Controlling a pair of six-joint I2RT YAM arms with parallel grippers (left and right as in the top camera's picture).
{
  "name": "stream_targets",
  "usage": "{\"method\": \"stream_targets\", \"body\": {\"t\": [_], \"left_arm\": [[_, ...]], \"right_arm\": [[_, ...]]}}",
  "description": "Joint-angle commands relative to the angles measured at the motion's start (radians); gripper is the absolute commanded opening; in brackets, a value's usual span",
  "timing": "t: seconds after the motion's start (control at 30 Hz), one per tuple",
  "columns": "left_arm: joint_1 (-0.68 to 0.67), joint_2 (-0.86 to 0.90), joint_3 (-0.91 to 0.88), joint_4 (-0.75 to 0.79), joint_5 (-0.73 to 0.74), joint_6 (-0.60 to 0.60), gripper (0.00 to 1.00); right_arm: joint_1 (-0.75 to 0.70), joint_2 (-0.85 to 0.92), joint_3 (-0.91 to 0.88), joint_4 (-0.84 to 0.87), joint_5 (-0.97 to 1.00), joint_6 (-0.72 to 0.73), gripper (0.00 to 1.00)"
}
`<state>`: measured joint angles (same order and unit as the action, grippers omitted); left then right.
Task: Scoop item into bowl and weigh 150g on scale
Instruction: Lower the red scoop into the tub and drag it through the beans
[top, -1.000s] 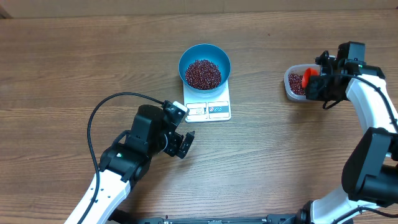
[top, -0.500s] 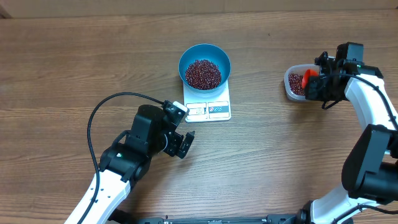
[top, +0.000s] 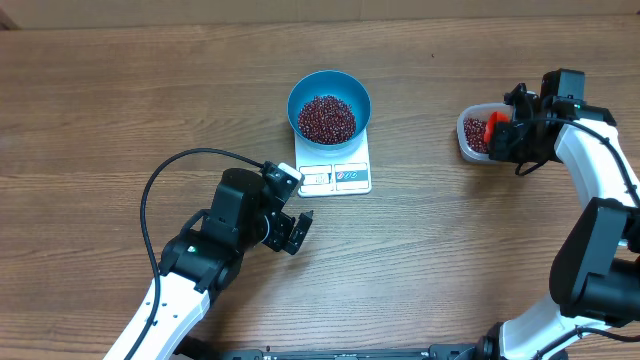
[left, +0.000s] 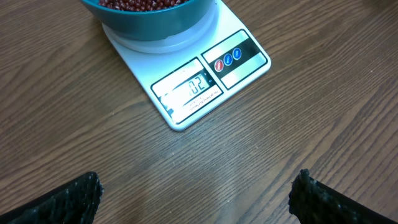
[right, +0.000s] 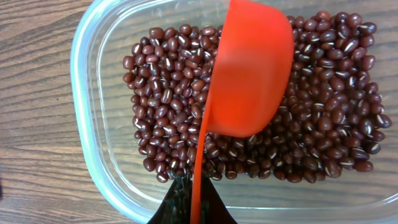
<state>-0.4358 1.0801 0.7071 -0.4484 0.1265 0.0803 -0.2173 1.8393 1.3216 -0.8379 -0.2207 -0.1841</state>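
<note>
Barely any change: right fingers (right: 169, 211), clamped on the orange scoop (right: 249, 74), have edged slightly further over the clear tub (right: 93, 155); left fingers (left: 68, 199) stay wide open; beans (top: 327, 118) fill the blue bowl (top: 329, 80) on the scale (top: 362, 158).

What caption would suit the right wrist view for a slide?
The right gripper holds an orange scoop over the red-brown beans in a clear tub.
</note>
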Motion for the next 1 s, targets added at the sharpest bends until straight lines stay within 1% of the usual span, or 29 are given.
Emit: {"method": "stream_targets", "body": {"t": [0.0,0.47,0.63,0.8,0.97], "left_arm": [[0.003,0.005,-0.003,0.002,-0.006,-0.009,0.99],[0.003,0.005,-0.003,0.002,-0.006,-0.009,0.99],[0.004,0.005,-0.003,0.002,-0.006,-0.009,1.0],[0.003,0.005,-0.003,0.002,-0.006,-0.009,0.99],[0.003,0.005,-0.003,0.002,-0.006,-0.009,1.0]], "right_arm": [[0.025,0.02,-0.008,-0.012,-0.039,-0.005,0.04],[0.029,0.02,-0.008,-0.02,-0.048,-0.01,0.04],[0.029,0.02,-0.01,-0.024,-0.073,-0.036,0.04],[0.033,0.021,-0.013,-0.035,-0.125,-0.097,0.04],[0.033,0.025,-0.016,-0.035,-0.137,-0.106,0.04]]}}
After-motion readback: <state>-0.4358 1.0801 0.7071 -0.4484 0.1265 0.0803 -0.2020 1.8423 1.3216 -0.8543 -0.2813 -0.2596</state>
